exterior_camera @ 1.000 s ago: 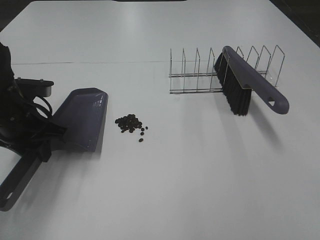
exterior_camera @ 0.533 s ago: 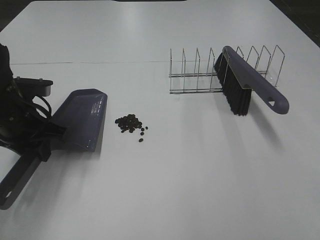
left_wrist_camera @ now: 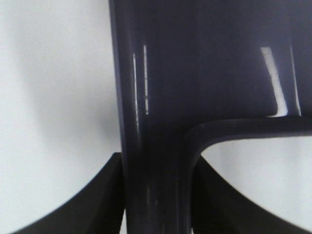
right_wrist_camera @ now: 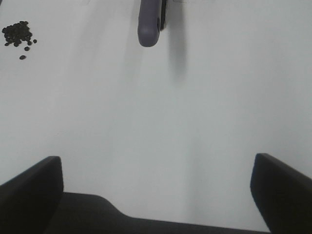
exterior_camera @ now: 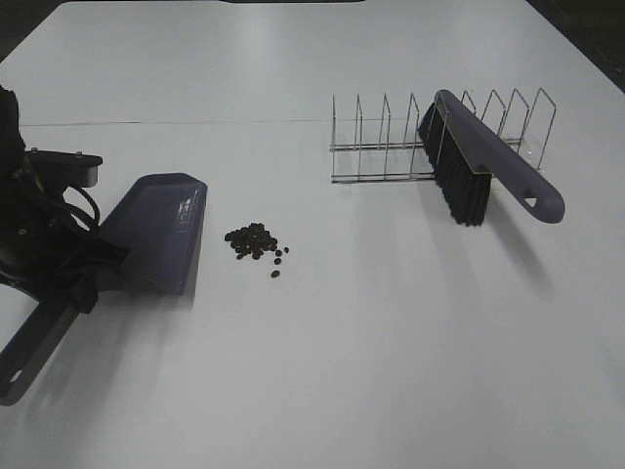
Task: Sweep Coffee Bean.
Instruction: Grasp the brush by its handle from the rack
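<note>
The coffee beans [exterior_camera: 256,241] lie in a small dark pile on the white table, with a few strays on their right; they also show in the right wrist view [right_wrist_camera: 17,33]. The purple dustpan [exterior_camera: 156,230] sits just left of the pile, mouth toward it. My left gripper [exterior_camera: 83,269] is shut on the dustpan's handle; the left wrist view shows its fingers [left_wrist_camera: 109,195] clamped on the handle [left_wrist_camera: 156,161]. The purple brush [exterior_camera: 488,166] with black bristles leans on a wire rack. My right gripper [right_wrist_camera: 156,185] is open and empty, back from the brush handle's tip [right_wrist_camera: 148,24].
A wire dish rack [exterior_camera: 381,147] stands at the back right with the brush resting across it. A thin seam [exterior_camera: 176,122] runs across the table at the back. The table's dark edges show at the far corners.
My left gripper has kept the dustpan in nearly the same place and tilt. The beans, brush and rack have not moved.
</note>
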